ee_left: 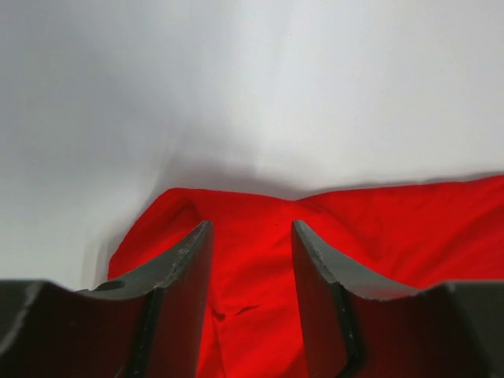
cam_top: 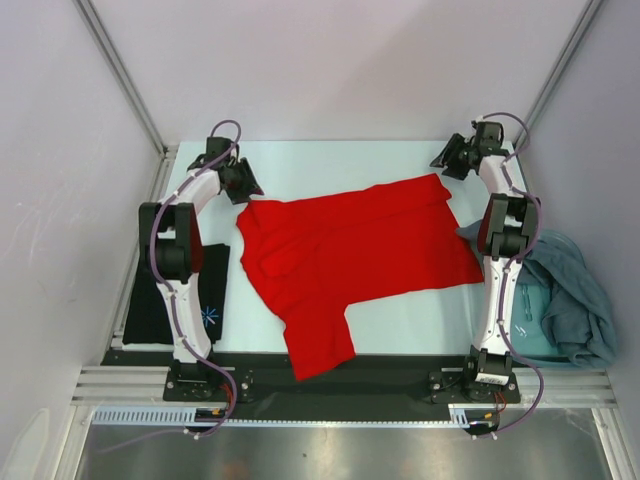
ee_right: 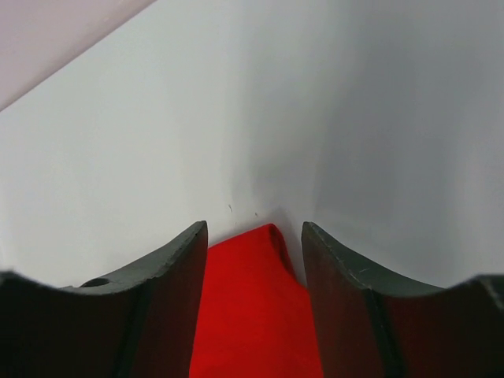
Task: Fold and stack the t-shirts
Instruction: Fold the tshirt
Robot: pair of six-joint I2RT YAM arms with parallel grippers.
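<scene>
One red t-shirt (cam_top: 350,255), one black t-shirt (cam_top: 140,300), one teal-grey cloth heap (cam_top: 575,300), two tools: left tool (cam_top: 243,186), right tool (cam_top: 446,160).

A pale table (cam_top: 400,160) fills the middle, boxed in by plain grey walls (cam_top: 60,200) on the left, far and right sides. Two aluminium struts (cam_top: 120,75) slant up from its far corners. Along the near edge run a black strip (cam_top: 400,365), a ribbed rail (cam_top: 340,388) and a slotted white tray (cam_top: 330,415).

White table (cam_top: 400,160) bearing three lots of cloth.
A red t-shirt (cam_top: 350,255) lies spread flat across the middle, its lower part reaching the near edge; a folded black t-shirt (cam_top: 145,305) lies at the left edge, and rumpled teal-grey t-shirts (cam_top: 570,300) are heaped at the right.
</scene>
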